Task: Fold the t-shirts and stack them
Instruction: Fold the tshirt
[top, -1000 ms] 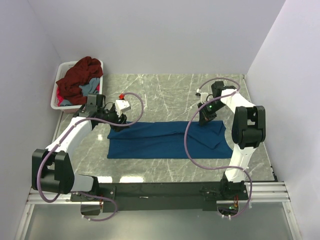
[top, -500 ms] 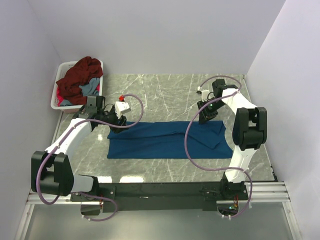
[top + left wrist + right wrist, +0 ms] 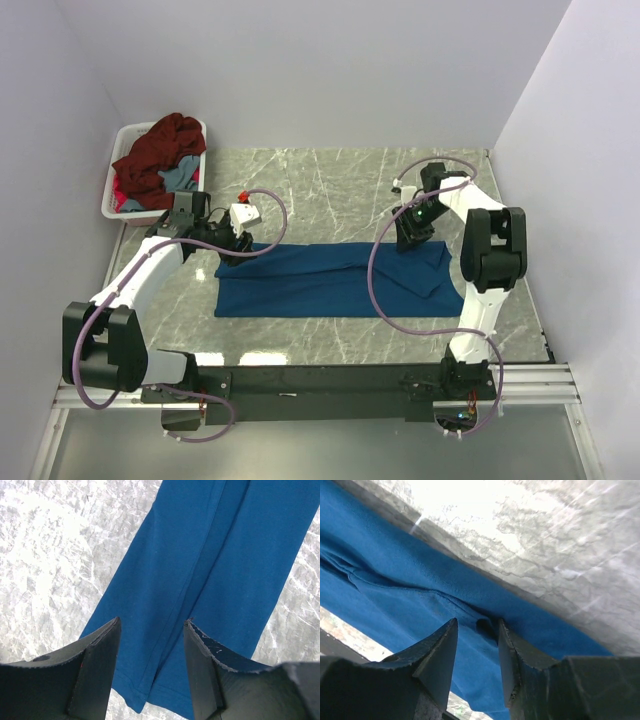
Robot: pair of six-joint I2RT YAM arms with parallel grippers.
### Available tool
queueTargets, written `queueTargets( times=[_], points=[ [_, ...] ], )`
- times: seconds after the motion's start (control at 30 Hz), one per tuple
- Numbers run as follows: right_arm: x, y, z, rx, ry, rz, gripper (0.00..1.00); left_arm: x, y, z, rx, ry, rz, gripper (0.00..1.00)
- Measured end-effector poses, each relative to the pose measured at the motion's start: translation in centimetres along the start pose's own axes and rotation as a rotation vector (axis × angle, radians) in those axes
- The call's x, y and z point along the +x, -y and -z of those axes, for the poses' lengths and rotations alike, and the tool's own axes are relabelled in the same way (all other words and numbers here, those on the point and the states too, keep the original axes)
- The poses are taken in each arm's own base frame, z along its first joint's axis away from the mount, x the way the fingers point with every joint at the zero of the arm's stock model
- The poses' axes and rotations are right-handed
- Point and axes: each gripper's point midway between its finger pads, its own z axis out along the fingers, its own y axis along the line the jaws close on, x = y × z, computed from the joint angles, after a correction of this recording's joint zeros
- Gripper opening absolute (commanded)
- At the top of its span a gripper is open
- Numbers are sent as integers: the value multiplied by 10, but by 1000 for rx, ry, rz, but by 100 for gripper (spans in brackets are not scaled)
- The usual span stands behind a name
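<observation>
Blue t-shirt (image 3: 335, 280): lies flat on the marble table (image 3: 330, 190) as a long folded band, running left to right in front of both arms; a lengthwise fold line shows in the left wrist view
Left gripper (image 3: 151, 630): poised over the shirt's far left corner, jaws wide apart, only flat cloth showing between them and nothing grasped
Right gripper (image 3: 476, 625): down at the shirt's far right edge, jaws part way open; a raised crease of blue cloth sits between the tips, and the jaws are not closed on it
White basket (image 3: 108, 195): stands at the far left corner of the table, against the wall, well apart from the blue shirt
Maroon t-shirt (image 3: 160, 150): heaped in the basket, spilling over its rim
Grey-blue t-shirt (image 3: 180, 176): partly buried under the maroon one, only a patch showing
Obstructions: the right arm's purple cable (image 3: 375, 290) loops across the right part of the blue shirt in the overhead view; the left arm's cable (image 3: 270, 215) arcs just beyond the shirt's far left corner
Surroundings: plain pale walls (image 3: 300, 70) close the table on three sides; a black rail (image 3: 320, 382) carries both arm bases at the near edge
</observation>
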Motion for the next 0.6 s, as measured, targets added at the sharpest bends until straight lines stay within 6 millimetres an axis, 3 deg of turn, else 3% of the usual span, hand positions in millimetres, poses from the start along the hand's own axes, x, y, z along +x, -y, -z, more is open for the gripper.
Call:
queueTargets(
  times=[0.3, 0.4, 0.53, 0.6],
  points=[
    [3, -10, 0, -53, -9, -3, 37, 0, 0, 0, 0, -1, 0, 58],
    [3, -12, 2, -57, -6, 1, 26, 0, 0, 0, 0, -1, 0, 58],
    [3, -13, 4, -62, -4, 7, 1, 0, 0, 0, 0, -1, 0, 58],
    [4, -15, 5, -70, -4, 7, 0, 1, 0, 0, 0, -2, 1, 58]
  ],
)
